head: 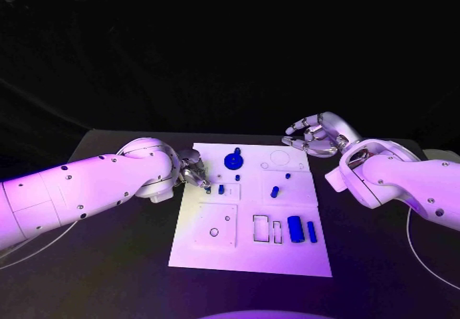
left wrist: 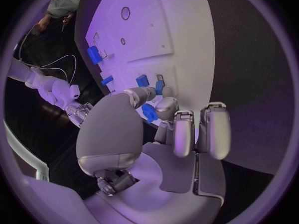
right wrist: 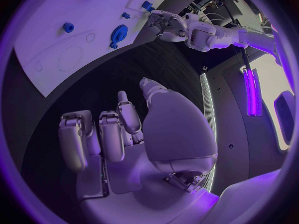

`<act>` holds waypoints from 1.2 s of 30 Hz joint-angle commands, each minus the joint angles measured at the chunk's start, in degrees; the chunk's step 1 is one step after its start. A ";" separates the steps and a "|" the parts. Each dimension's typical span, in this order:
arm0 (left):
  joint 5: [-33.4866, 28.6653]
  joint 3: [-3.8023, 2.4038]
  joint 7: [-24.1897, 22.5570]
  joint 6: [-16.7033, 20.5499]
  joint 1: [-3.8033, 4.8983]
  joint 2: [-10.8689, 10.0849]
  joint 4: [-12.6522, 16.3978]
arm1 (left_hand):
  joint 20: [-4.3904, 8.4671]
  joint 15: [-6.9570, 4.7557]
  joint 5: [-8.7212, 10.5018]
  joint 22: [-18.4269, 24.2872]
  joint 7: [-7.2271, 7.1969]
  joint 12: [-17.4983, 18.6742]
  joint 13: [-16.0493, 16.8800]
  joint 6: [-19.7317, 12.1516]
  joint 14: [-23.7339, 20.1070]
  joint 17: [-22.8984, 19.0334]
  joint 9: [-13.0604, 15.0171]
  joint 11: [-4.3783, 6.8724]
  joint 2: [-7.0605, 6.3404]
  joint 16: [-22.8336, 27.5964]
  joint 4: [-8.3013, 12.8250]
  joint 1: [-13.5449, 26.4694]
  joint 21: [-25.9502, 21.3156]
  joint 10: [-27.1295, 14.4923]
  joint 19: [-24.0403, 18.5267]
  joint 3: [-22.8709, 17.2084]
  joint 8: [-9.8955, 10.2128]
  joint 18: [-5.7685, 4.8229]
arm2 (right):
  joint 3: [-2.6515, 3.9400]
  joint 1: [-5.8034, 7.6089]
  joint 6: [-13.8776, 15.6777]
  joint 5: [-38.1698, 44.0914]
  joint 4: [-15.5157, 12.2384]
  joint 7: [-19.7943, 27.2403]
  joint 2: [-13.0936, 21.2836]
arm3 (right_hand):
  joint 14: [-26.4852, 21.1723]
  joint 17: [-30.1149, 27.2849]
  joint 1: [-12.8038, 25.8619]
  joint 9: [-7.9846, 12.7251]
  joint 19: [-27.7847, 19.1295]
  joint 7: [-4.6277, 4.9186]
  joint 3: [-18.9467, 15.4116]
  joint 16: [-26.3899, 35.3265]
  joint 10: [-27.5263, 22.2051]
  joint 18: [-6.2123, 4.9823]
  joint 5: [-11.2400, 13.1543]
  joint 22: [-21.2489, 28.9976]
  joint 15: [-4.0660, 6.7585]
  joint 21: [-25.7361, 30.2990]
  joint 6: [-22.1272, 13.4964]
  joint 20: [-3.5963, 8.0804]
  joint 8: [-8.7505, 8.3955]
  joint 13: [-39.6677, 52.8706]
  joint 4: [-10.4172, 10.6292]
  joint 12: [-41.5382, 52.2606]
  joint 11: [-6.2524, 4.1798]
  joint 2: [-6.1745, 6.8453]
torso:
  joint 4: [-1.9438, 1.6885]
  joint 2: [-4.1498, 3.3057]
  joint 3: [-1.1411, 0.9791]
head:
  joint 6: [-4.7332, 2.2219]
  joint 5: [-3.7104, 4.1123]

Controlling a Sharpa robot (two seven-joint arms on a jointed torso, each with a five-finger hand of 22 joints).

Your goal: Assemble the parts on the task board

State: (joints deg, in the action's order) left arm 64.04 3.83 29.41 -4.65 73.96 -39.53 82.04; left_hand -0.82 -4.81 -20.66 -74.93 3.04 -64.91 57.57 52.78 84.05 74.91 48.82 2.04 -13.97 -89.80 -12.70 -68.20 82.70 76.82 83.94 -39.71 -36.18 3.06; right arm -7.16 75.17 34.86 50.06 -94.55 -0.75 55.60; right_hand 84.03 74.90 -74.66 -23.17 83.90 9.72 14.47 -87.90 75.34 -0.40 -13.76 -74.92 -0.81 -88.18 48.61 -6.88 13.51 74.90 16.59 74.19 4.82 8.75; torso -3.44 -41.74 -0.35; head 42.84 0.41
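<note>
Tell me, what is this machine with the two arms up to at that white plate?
It is fitting small blue pieces into a white board on a black table. The left hand is at the board's left edge, pinching a small blue piece in its fingers. The right hand hovers off the board's far right corner, holding nothing. A blue gear and several blue blocks sit on the board.

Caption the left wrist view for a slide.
Left hand pinches a small blue part over the white task board.
</note>
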 commanded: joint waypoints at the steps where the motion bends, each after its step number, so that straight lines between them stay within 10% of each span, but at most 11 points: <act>1: 1.00 0.05 0.11 -1.71 -0.02 0.15 0.07 | 0.23 -0.53 -0.36 -2.10 -0.74 -0.13 0.01 1.29 5.95 15.09 0.05 0.00 0.37 -0.20 9.26 0.16 0.36 0.26 0.68 -9.61 -0.12 -0.19 | 0.00 -0.03 -0.31 0.17 -0.07 0.60 0.02 | 4.82 11.02 0.54 -0.08 5.04 -0.16 0.24 0.19 -0.30 -0.16 -0.18 -13.81 0.35 0.28 -0.31 0.47 0.22 0.15 -0.15 -0.11 -0.04 0.10 | -0.01 0.01 0.04 | 0.07 -0.04; 36: 2.25 0.34 0.07 -3.35 -0.11 0.24 0.78 | 0.28 -0.65 -1.23 -2.53 -0.88 0.03 -0.15 1.57 5.95 15.09 0.41 0.15 -0.03 -0.20 9.90 0.63 0.60 0.43 0.86 -10.31 -0.50 -0.28 | 0.00 -0.04 0.08 0.21 0.01 0.85 -0.06 | 4.83 11.04 0.70 -0.09 5.05 -0.17 0.24 0.18 -0.16 -0.15 -0.16 -13.82 0.36 0.26 -0.32 0.48 0.28 0.26 -0.12 0.02 -0.05 0.12 | 0.00 -0.02 0.03 | 0.26 0.03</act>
State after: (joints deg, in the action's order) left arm 66.14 4.06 29.45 -6.43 74.01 -39.44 82.68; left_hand -0.83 -5.22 -21.52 -74.92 2.86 -64.91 57.47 53.36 84.05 74.91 49.25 2.23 -14.32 -89.80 -12.70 -67.85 83.15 77.02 83.94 -39.71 -36.47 3.06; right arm -7.16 75.15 34.95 50.06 -94.51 -0.52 55.58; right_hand 84.03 74.93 -74.43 -23.16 83.90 9.72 14.47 -87.90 75.34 -0.40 -13.76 -74.90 -0.81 -88.18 48.61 -6.88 13.51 74.94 16.59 74.19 4.82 8.99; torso -3.42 -41.77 -0.30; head 42.99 0.46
